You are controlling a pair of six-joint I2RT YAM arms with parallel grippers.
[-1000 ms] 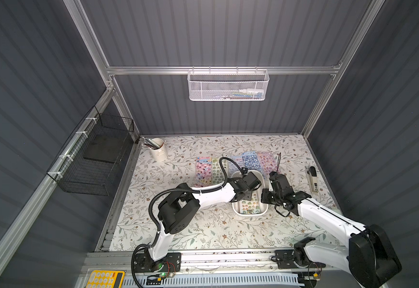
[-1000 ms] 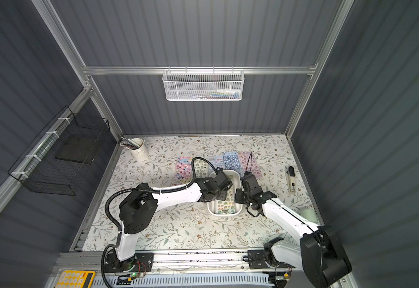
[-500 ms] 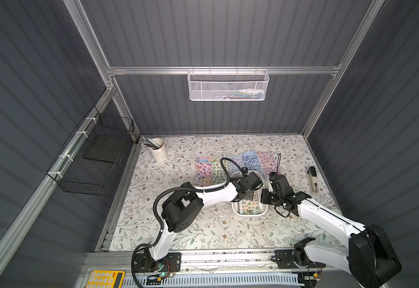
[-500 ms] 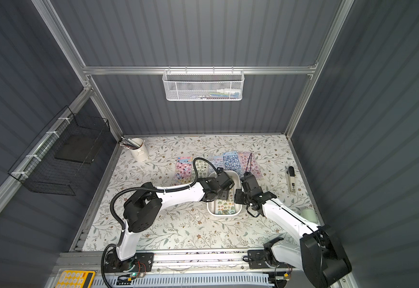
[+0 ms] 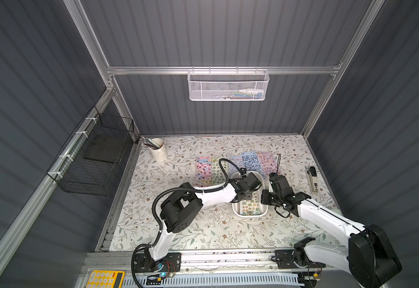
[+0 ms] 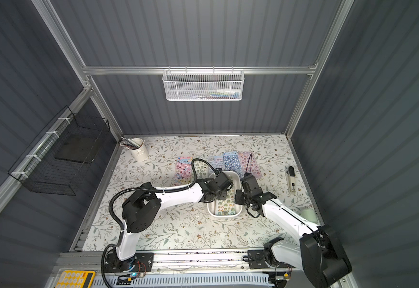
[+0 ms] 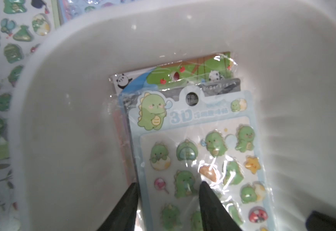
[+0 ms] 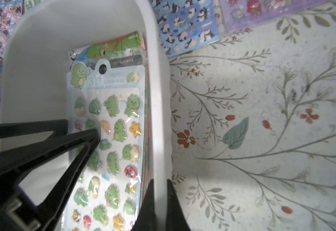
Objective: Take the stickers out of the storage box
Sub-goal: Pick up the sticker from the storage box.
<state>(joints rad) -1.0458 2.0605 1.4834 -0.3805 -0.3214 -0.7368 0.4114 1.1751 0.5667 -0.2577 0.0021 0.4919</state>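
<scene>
— One yellow calculator (image 5: 105,278) is sitting nearest, by the front rail; its keys are showing too small to read.

— And the grippers?

— Two are working at the storage box (image 5: 250,215), which is lying in the middle of the desk (image 5: 178,224). The right gripper (image 8: 160,181) is pinching the box's long wall, with one finger inside and one outside. The left gripper (image 7: 168,183) is reaching into the box with its fingers standing apart, straddling the long edge of the top sheet. One tip is pressing on the sheet and the other is resting on the box floor beside it.

— Where are the stickers (image 8: 111,124) lying?

— One stack is lying in the box, along the wall that the right gripper is gripping. The dinosaur sheet (image 7: 195,152) on top is showing "3D" in pale blue. The smaller writing beside it and on the grey strip above is blurring out. One panda sheet (image 7: 123,81) is peeking out beneath. More edges are showing under it, too thin to count.

— Any outside?

— Five are lying side by side on the desk just beyond the box: a pink sheet (image 5: 203,169), green sheet (image 5: 215,175), pale blue sheet (image 5: 237,160), penguin sheet (image 5: 252,162) and purple sheet (image 5: 267,160).

— Farther back?

— One pen-like thing (image 5: 312,179) is lying by the right edge, its print unreadable. One white cup (image 5: 159,152) of pencils is standing in the far left corner. Two baskets are hanging: a black wire basket (image 5: 91,162) on the left wall and a white mesh basket (image 5: 228,87) from the back rail.
</scene>
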